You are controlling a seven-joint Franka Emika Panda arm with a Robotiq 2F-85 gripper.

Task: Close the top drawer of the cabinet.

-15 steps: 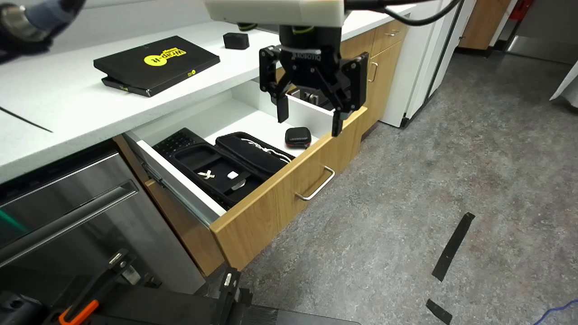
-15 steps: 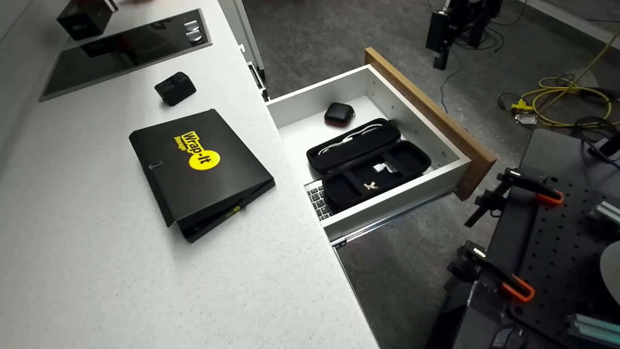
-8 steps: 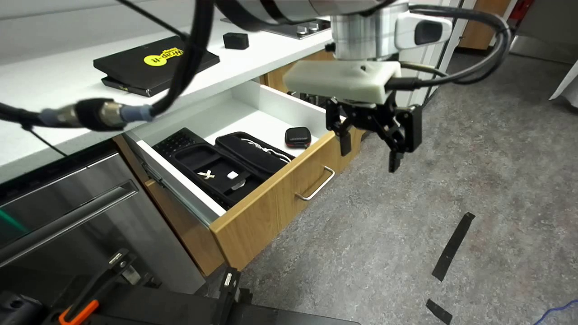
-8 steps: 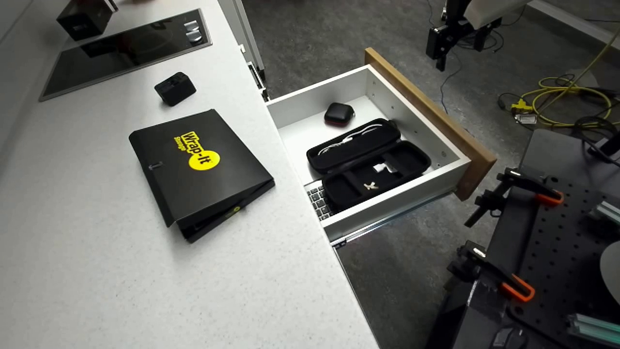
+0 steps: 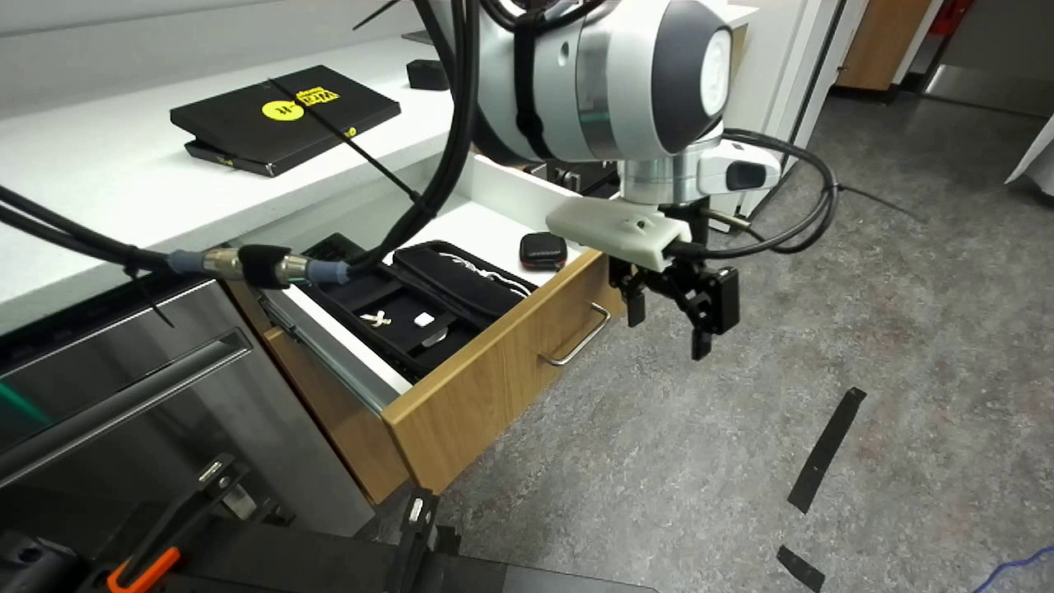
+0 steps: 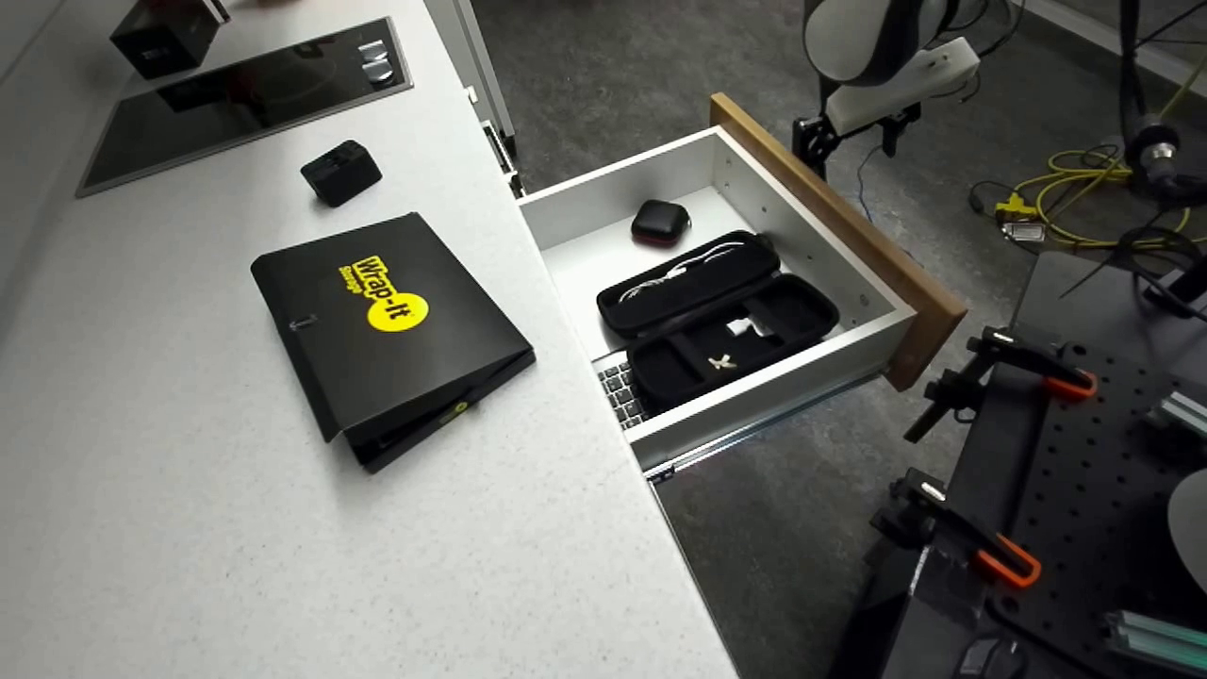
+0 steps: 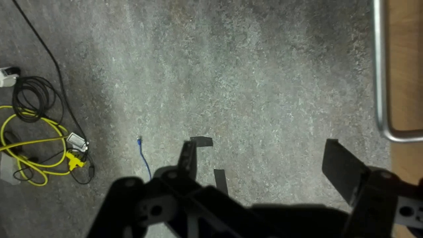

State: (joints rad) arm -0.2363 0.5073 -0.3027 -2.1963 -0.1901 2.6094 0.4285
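Jaws spread wide, with nothing but floor (image 7: 251, 82) showing within the reach of the gripper (image 7: 261, 153) at the bottom of the wrist view. Aimed downward, just outside the front of the top drawer (image 5: 494, 395), right of centre in an exterior view. Floor visible between the lower-right fingertip (image 7: 340, 165) and the wood along the right edge of the wrist view; impossible to tell about contact further up.

As for the drawer: extended well out of the cabinet (image 5: 354, 424), mid-frame in both exterior views, with all of the closing left to do. Probably at the lining-up stage, ahead of a push.

Chief danger: a shove from this off-centre spot, past the end of the handle (image 7: 380, 72), upper right of the wrist view, apt to twist the drawer on its metal slide (image 6: 745, 434) and jam it. With such a spread, might also hook that handle and drag sideways instead of pressing flat. Coming in too high, might skate over the rim and into the black case (image 6: 712, 321), small dark pouch (image 6: 660, 222) or keyboard (image 6: 620, 389) inside. Pressing too far at that height, could knock the white block (image 5: 613, 226) above the jaws against the countertop (image 6: 528, 528) edge before full closure.
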